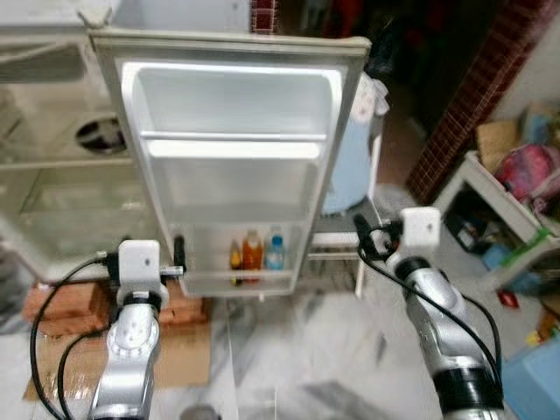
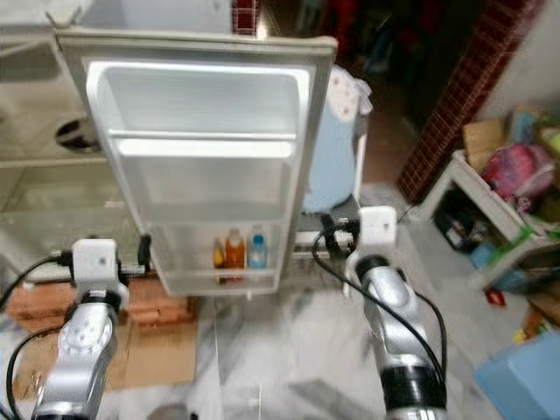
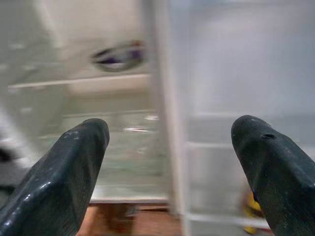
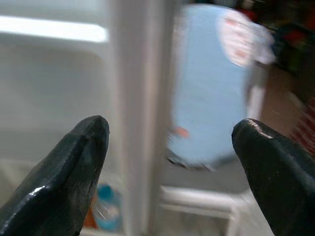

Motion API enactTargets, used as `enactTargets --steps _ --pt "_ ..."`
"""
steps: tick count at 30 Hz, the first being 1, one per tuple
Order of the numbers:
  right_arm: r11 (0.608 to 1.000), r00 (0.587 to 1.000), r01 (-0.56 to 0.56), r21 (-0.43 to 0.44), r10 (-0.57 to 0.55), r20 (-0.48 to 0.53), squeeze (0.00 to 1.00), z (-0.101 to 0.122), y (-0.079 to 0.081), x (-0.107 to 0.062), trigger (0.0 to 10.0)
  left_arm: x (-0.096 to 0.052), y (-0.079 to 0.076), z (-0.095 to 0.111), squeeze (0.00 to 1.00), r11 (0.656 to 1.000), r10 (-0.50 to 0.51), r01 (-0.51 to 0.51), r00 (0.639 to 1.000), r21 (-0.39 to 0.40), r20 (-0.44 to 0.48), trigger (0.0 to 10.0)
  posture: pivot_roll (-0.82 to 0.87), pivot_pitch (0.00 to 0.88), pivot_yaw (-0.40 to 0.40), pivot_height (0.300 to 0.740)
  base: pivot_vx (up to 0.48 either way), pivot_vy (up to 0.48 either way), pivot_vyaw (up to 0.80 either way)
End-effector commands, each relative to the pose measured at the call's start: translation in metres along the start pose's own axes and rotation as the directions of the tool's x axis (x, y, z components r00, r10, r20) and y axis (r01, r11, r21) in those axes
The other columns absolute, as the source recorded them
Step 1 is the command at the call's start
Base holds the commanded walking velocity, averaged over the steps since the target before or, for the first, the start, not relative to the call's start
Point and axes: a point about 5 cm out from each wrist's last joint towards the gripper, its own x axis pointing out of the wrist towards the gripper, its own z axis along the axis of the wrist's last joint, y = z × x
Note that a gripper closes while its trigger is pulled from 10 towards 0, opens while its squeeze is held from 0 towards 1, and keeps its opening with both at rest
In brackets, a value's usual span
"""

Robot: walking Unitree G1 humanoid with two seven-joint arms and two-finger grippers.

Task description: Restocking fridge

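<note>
From the head camera I see the fridge door (image 1: 232, 162) swung wide open toward me, its white inner liner showing two bare upper shelves and, in the bottom door shelf (image 1: 241, 278), three bottles standing upright side by side: a yellow bottle (image 1: 235, 256), an orange bottle (image 1: 252, 251) and a blue-capped bottle (image 1: 275, 251). My left gripper (image 1: 178, 255) is raised just beside the door's lower left edge, and my right gripper (image 1: 360, 234) is raised just off the door's lower right edge; at this angle I cannot judge either finger gap. To the left lies the fridge interior (image 1: 52, 175) with glass shelves; beyond the door stands a chair with a light blue back (image 1: 346, 162), and cardboard (image 1: 184, 354) lies on the marble floor (image 1: 306, 359). Through the left wrist camera, my two black fingers (image 3: 59, 177) stand spread wide apart with nothing between them, straddling the door's edge with the fridge shelves blurred beyond. Through the right wrist camera, those fingers (image 4: 64, 172) are likewise spread wide and empty, the door's edge and the chair's blue back (image 4: 211, 93) between them in the distance, the blue-capped bottle (image 4: 106, 209) low by one finger.
</note>
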Motion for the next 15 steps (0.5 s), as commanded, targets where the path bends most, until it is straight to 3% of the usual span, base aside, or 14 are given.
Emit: enactTargets --steps 1,3,7,10,15 --pt "1.0 0.999 -0.03 0.007 0.03 0.023 0.0 0.006 0.01 0.006 10.0 -0.001 0.007 -0.003 0.0 0.999 0.032 -0.031 0.999 0.004 -0.017 10.0 0.05 0.0 -0.062 0.74 0.48 0.0 0.78" --pt "1.0 0.999 -0.029 0.009 0.029 0.027 0.0 0.007 0.01 0.008 10.0 -0.003 0.005 -0.004 0.0 1.0 0.026 -0.026 0.999 0.004 -0.019 10.0 0.06 0.0 -0.062 0.74 0.48 0.0 0.78" --pt "0.999 0.999 -0.026 0.019 0.026 0.039 0.0 0.009 0.011 0.011 10.0 -0.005 0.0 -0.005 0.0 1.0 0.014 -0.014 1.0 0.01 -0.025 10.0 0.06 0.0 -0.062 0.74 0.455 0.0 0.0" --pt "1.0 0.999 -0.027 0.016 0.026 0.041 0.0 0.009 0.011 0.011 10.0 -0.005 -0.004 -0.006 0.0 1.0 0.01 -0.011 0.999 -0.001 -0.033 10.0 0.06 0.0 -0.061 0.74 0.374 -0.296 0.0" --pt "1.0 0.999 -0.025 0.008 0.025 0.035 0.0 0.007 0.006 0.008 10.0 -0.01 -0.011 -0.009 0.0 1.0 -0.012 0.012 0.999 0.004 -0.045 10.0 0.06 0.0 -0.062 0.74 0.0 0.0 0.0"
